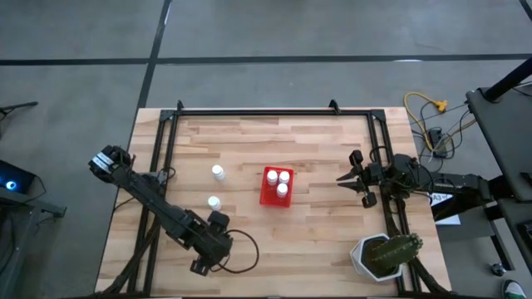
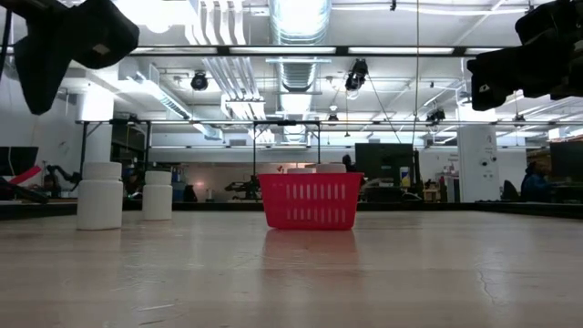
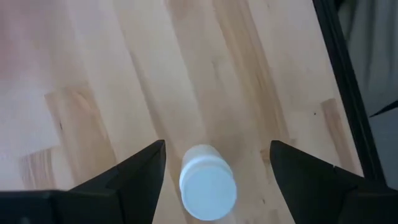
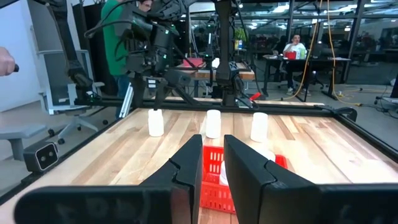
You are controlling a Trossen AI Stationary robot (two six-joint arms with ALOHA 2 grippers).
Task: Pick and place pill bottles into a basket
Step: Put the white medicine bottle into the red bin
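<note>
Small bright red slatted plastic basket sits mid-table on the pale wooden table, three white-capped pill bottles standing inside it. Left gripper is low at the near-left table edge, fingers spread either side of one upright white bottle, not touching; two more bottles stand left of the basket. Right gripper hovers right of the basket, fingers slightly apart, holding nothing

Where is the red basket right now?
In the high view, the red basket sits near the table's centre, right of two loose pill bottles, holding three capped bottles.
</note>
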